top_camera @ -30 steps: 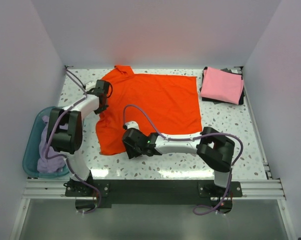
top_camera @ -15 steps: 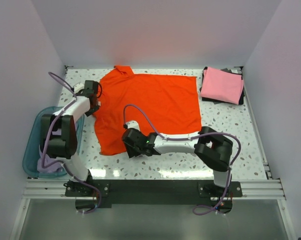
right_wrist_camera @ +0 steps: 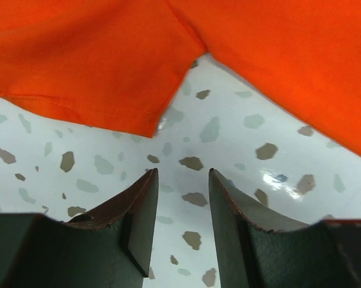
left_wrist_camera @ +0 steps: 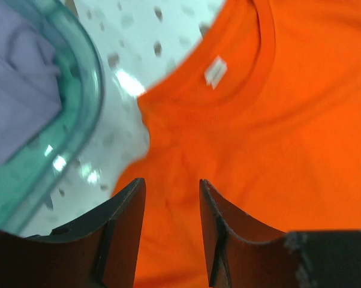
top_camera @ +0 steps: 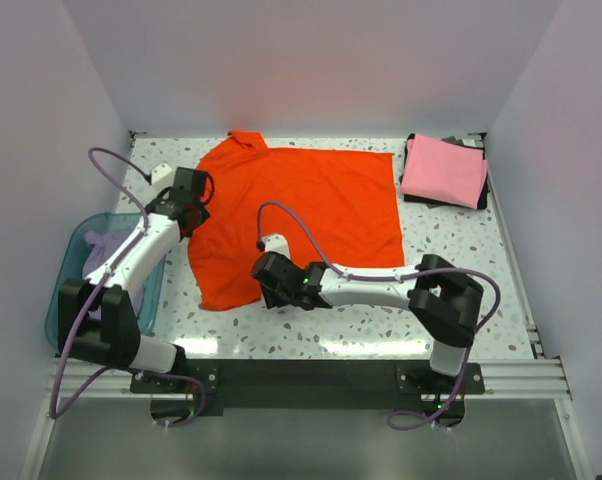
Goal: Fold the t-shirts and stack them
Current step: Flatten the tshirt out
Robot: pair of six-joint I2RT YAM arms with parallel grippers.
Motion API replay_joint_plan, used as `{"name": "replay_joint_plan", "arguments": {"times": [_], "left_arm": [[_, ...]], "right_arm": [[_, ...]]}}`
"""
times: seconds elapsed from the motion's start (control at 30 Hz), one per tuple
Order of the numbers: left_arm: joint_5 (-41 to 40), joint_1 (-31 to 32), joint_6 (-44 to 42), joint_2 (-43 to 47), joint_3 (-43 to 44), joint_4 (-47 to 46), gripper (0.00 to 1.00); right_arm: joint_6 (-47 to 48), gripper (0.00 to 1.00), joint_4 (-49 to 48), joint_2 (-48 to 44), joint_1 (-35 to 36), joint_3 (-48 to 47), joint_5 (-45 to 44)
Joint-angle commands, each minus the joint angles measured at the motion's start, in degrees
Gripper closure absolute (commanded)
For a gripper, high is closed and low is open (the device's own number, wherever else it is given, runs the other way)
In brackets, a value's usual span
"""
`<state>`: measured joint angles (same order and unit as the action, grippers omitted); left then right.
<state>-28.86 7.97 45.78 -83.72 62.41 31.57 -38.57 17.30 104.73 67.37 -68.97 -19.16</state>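
Note:
The bright orange-red t-shirt (top_camera: 311, 210) lies spread flat on the speckled table. My left gripper (top_camera: 189, 208) is open and empty over its left edge; in the left wrist view (left_wrist_camera: 171, 183) the jaws frame orange cloth (left_wrist_camera: 276, 138) below the collar with its white label (left_wrist_camera: 215, 71). My right gripper (top_camera: 266, 290) is open and empty at the shirt's near edge; in the right wrist view (right_wrist_camera: 182, 173) it hovers over bare table just short of a sleeve hem (right_wrist_camera: 102, 72). The pink t-shirt (top_camera: 443, 170) lies folded at the back right. The pale lavender t-shirt (top_camera: 106, 250) sits crumpled in the basin.
The translucent teal basin (top_camera: 61, 300) stands at the left table edge, close to my left arm; its rim shows in the left wrist view (left_wrist_camera: 84, 102). A dark item (top_camera: 471, 200) lies under the pink shirt. White walls enclose the table on three sides.
My left arm has swung its elbow back toward the near left while its gripper stays at the shirt's left edge. My right gripper has shifted slightly right. The shirts have not moved.

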Motion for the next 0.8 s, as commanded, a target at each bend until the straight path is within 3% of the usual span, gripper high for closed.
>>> {"name": "replay_joint_plan", "arguments": {"times": [0.0, 0.2, 0.37, 0.47, 0.6, 0.77], "left_arm": [[-6.46, 7.84, 9.57, 5.05, -5.97, 6.56, 0.54], [-9.63, 18.82, 28.02, 14.98, -19.50, 14.12, 0.53], [-11.57, 30.15, 46.90, 19.12, -23.65, 26.76, 0.50], [-11.04, 34.73, 53.08, 20.44, -25.84, 29.77, 0.49], [-10.51, 36.07, 52.84, 22.28, -28.30, 28.02, 0.50], [-10.07, 36.07, 49.76, 25.01, -30.77, 23.20, 0.58]], "right_arm": [[-0.63, 0.57, 0.54, -5.14, -2.24, 2.08, -4.13], [-1.25, 0.58, 0.72, -14.71, -9.27, 12.34, -2.73], [-1.42, 0.58, 3.78, -26.57, -18.48, 20.00, -3.17], [-0.46, 0.58, 5.54, -32.82, -23.67, 23.52, -3.60], [1.30, 0.58, 7.13, -36.43, -29.22, 26.16, -3.08], [3.05, 0.59, 6.44, -37.84, -35.80, 28.19, -0.36]]}}
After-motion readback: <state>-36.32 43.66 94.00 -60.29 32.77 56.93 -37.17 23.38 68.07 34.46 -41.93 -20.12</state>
